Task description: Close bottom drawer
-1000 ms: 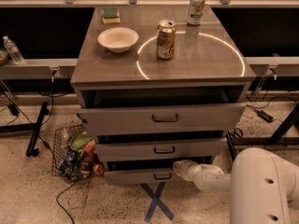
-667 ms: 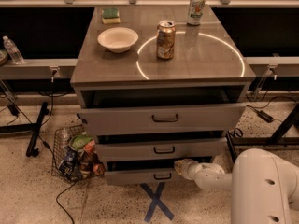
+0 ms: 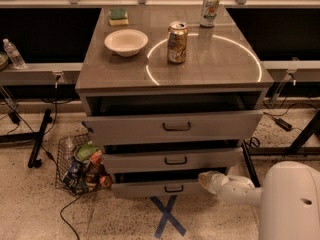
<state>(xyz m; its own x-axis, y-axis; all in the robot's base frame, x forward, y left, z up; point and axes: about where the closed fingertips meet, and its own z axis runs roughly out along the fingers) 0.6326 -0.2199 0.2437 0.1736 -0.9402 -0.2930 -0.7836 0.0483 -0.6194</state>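
Low down, the bottom drawer (image 3: 150, 189) is sitting slightly pulled out beneath the middle drawer (image 3: 145, 161). The gripper (image 3: 206, 180) is resting at its right end, its grip impossible to tell. A wire basket (image 3: 67, 156) of litter is standing just beside its left corner.

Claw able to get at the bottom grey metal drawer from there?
Probably yes: the claw sits low by the right end of the grey metal bottom drawer, which is slightly open, and nothing stands between them.
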